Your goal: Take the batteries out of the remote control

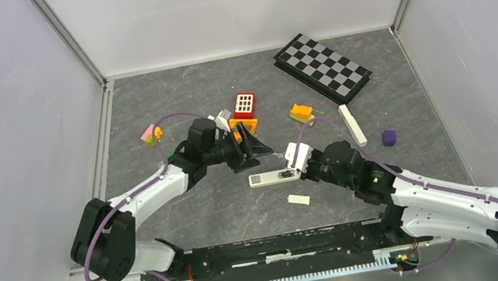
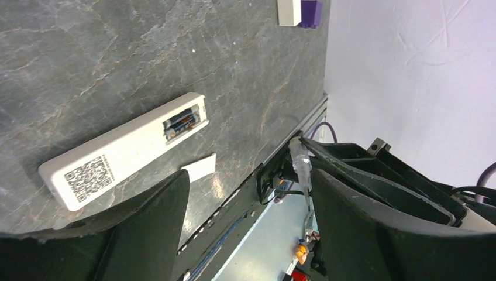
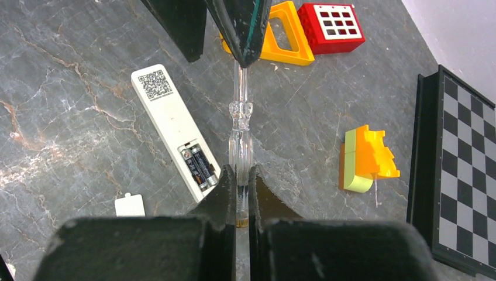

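Right pincer (image 3: 242, 178) clamps clear tool (image 3: 240, 117) | left pincer (image 2: 248, 187) agape | batteries (image 3: 199, 167) dark, paired, in remote (image 3: 166, 114)

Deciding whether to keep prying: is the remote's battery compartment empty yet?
No, two batteries lie side by side in the open compartment of the remote.

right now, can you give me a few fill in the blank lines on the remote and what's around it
1. The remote has ___ batteries in its open compartment.
2. The clear tool is clamped by the gripper of the ___ arm.
3. The printed label at the remote's far end shows a ___ code.
4. The loose cover lying near the remote is ___ in colour.

Missing words: two; right; QR; white
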Available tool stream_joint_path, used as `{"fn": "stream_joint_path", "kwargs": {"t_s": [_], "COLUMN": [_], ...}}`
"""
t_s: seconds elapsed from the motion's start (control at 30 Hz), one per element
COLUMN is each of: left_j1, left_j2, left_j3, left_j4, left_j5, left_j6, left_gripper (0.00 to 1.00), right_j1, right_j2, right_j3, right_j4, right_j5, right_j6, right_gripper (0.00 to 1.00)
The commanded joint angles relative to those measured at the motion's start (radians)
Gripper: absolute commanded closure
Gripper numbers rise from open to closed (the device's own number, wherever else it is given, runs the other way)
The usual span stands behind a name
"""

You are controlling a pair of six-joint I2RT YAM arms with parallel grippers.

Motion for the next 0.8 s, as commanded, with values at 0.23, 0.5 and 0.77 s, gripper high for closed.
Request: {"fn": "stream_joint_path", "kwargs": {"t_s": [0.23,0.5,0.77], "left_j1": [-0.010,-0.010,-0.013], "left_j2": [0.055,0.067,0.067], "left_j3": [0.021,0.026,0.020], "left_j4": [0.167,0.178,0.175], "left_j5": [0.042,0.059,0.072], "left_j6": [-0.101,-0.093,-0.087], "left_gripper": [0.42,0.71,0.82], "right_j1": [0.030,0.042,0.049], "right_j2": [0.008,0.020,0.046], "right_j3": [-0.029,-0.034,-0.017], "right_j4": [0.095,0.105,0.108], "right_j5": [0.046,0.066,0.110], "right_j6": [-0.020,-0.024,0.004], "right_gripper": [1.00,1.00,1.00]}}
